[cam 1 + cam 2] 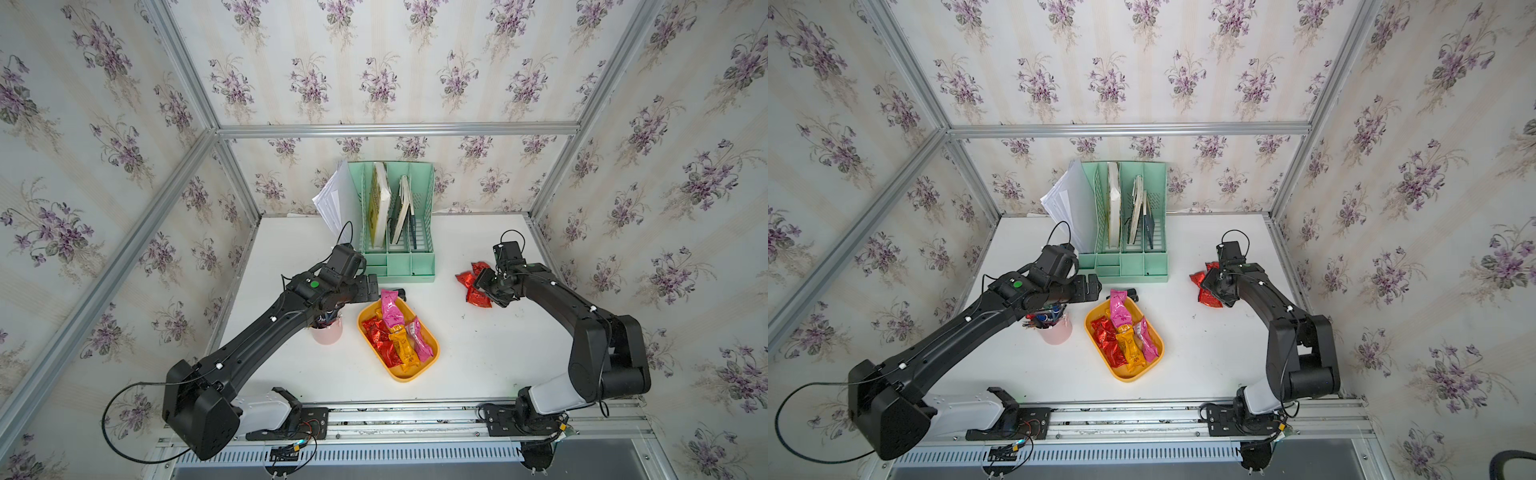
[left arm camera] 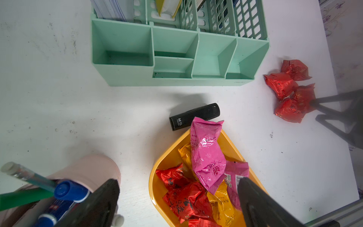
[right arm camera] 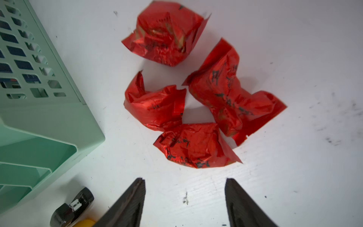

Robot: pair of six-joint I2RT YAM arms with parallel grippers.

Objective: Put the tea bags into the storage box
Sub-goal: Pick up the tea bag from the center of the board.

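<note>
The yellow-orange storage box (image 1: 409, 377) (image 1: 1129, 377) (image 2: 155, 188) lies mid-table and holds several red, orange and pink tea bags (image 1: 399, 336) (image 1: 1125, 338). One pink bag (image 2: 206, 157) pokes out over its far rim. Several red tea bags (image 1: 478, 296) (image 1: 1209, 298) (image 3: 196, 145) lie clustered on the table at the right. My right gripper (image 3: 184, 179) (image 1: 486, 286) hovers open just short of that cluster, with bare table between its fingers. Over the box's far end and the pen cup, my left gripper (image 2: 177, 179) (image 1: 368, 289) is open and holds nothing.
A mint-green file organizer (image 1: 390, 216) (image 3: 39, 118) with books and papers stands at the back, close to the red bags. A pink pen cup (image 1: 328, 332) (image 2: 92, 171) sits left of the box, under my left arm. A black stapler (image 2: 194, 116) lies by the box's far rim.
</note>
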